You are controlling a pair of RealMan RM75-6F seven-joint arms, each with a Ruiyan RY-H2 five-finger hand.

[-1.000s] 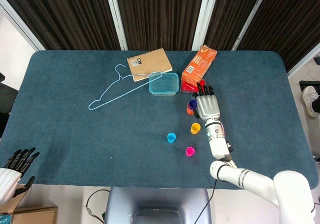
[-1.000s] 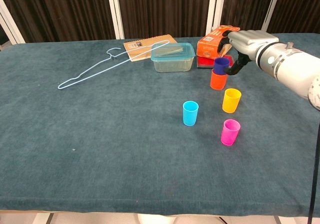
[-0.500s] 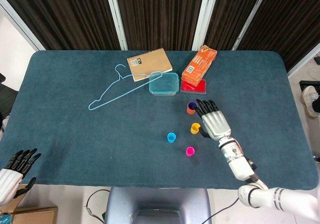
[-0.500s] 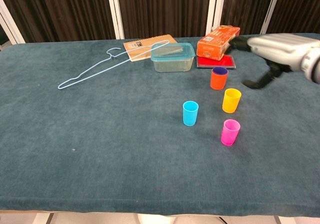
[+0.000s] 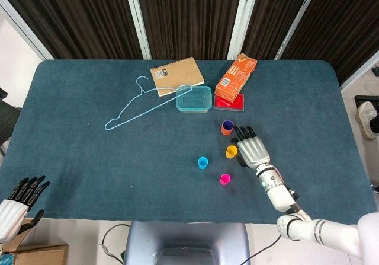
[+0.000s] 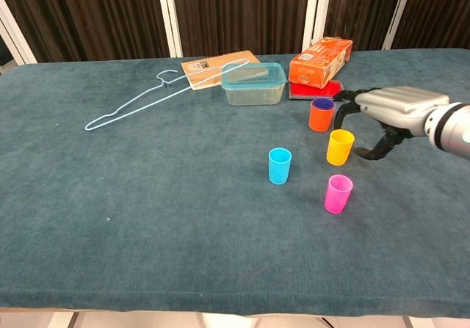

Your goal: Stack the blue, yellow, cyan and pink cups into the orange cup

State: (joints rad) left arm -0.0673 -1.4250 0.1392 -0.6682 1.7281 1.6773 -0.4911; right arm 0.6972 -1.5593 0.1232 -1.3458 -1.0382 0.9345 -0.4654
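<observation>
The orange cup (image 5: 226, 128) (image 6: 321, 115) stands upright with the blue cup (image 5: 227, 124) (image 6: 323, 103) nested inside it. Just in front stands the yellow cup (image 5: 231, 152) (image 6: 340, 147). The cyan cup (image 5: 203, 162) (image 6: 280, 166) and the pink cup (image 5: 225, 179) (image 6: 338, 193) stand apart, nearer the front edge. My right hand (image 5: 253, 150) (image 6: 385, 116) hovers open right beside the yellow cup, fingers curved toward it, holding nothing. My left hand (image 5: 18, 198) hangs open off the table's front left corner.
A clear plastic box (image 5: 194, 99) (image 6: 255, 84), an orange carton (image 5: 235, 77) (image 6: 320, 62) over a red pad (image 5: 230, 103), a brown notebook (image 5: 176, 75) and a light blue wire hanger (image 5: 142, 107) (image 6: 154, 97) lie at the back of the blue table cloth (image 5: 89, 146).
My right hand let the blue cup go into the orange cup, drew back toward the front, and now sits next to the yellow cup. The left hand barely moved.
</observation>
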